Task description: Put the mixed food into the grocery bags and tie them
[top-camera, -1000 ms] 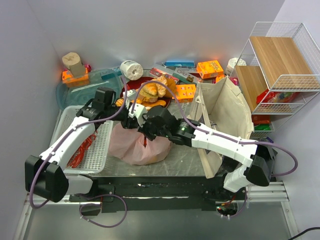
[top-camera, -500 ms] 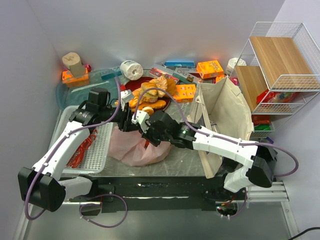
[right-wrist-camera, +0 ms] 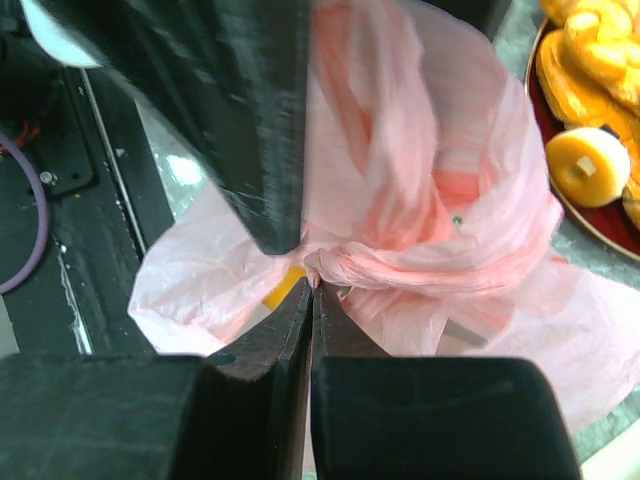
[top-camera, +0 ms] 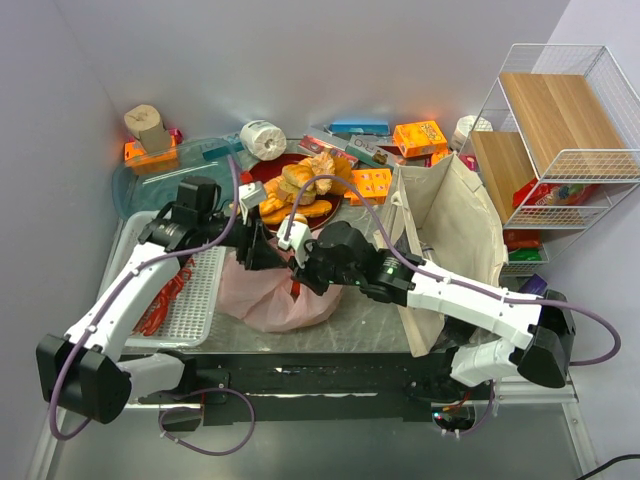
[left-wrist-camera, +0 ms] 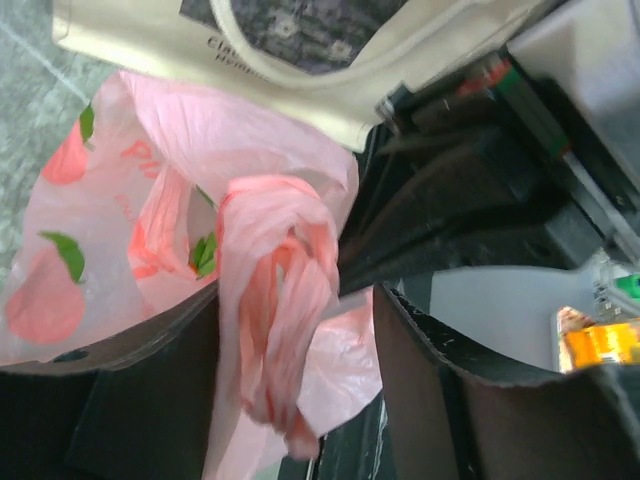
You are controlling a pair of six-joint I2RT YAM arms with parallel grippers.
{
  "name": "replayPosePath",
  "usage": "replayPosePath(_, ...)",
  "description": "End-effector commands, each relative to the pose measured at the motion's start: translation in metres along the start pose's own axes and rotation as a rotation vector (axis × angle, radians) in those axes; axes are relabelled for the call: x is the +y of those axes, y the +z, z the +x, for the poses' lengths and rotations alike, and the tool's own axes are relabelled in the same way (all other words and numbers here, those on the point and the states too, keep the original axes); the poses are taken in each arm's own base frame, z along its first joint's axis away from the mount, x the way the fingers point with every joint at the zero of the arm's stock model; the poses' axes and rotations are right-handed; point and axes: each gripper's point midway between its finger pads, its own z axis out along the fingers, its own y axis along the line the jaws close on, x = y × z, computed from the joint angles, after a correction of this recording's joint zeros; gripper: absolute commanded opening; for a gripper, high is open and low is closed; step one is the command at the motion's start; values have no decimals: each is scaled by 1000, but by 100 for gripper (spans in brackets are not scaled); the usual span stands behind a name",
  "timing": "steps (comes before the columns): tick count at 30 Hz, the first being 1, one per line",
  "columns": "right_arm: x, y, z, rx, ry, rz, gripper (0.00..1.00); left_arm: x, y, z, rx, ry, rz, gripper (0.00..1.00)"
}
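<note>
- We are seeing the left gripper with its jaws standing apart and a twisted handle of the pink bag lying between them. Whether they are gripping it is unclear.
- The pink bag is sitting at 6 o'clock of the breads. The plastic is hiding its contents, and only a yellow sliver is showing through.
- The right gripper is pinching the bunched plastic, jaws pressed together.
- The canvas tote is standing at 3 o'clock. Its print is running out of the left wrist view, and we are failing to read it.
</note>
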Motion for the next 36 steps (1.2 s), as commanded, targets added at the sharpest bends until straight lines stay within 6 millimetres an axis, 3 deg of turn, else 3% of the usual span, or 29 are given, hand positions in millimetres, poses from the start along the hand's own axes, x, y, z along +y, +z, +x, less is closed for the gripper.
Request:
replayPosePath(1, 1, -5, -17, -80, -19, -17, 6, -5, 10, -13, -43, -5, 117, 61)
replayPosePath(12, 7, 1, -15, -79, -20, -51, 6, 7, 29, 0, 15, -68, 123, 57)
replayPosePath(15, 4, 2, -15, -76, -23, -37, 6, 0, 32, 4, 35, -79, 162, 47)
replayPosePath(22, -2, 0, -12, -63, -29, -17, 7, -16, 32, 10, 37, -47, 222, 6)
replayPosePath(24, -1, -1, -9, -56, -30, -18, 9, -16, 31, 10, 28, -30, 206, 1)
replayPosePath(25, 1, -3, -9, -56, -31, -28, 12, -19, 29, 7, 16, -23, 194, 1)
replayPosePath(26, 2, -7, -12, -65, -33, -32, 21, -16, 30, 7, 8, -9, 180, 1)
replayPosePath(28, 6, -20, -16, -82, -31, -47, 42, -12, 30, 7, 1, -28, 144, 1)
replayPosePath(29, 7, -25, -19, -94, -32, -53, 59, -11, 30, 6, -2, -23, 136, 1)
replayPosePath(32, 10, -51, -29, -159, -37, -49, 75, -13, 29, 4, -9, -8, 136, 1)
replayPosePath(36, 1, -76, -37, -228, -40, -5, 88, -22, 24, -1, -33, 35, 157, 1)
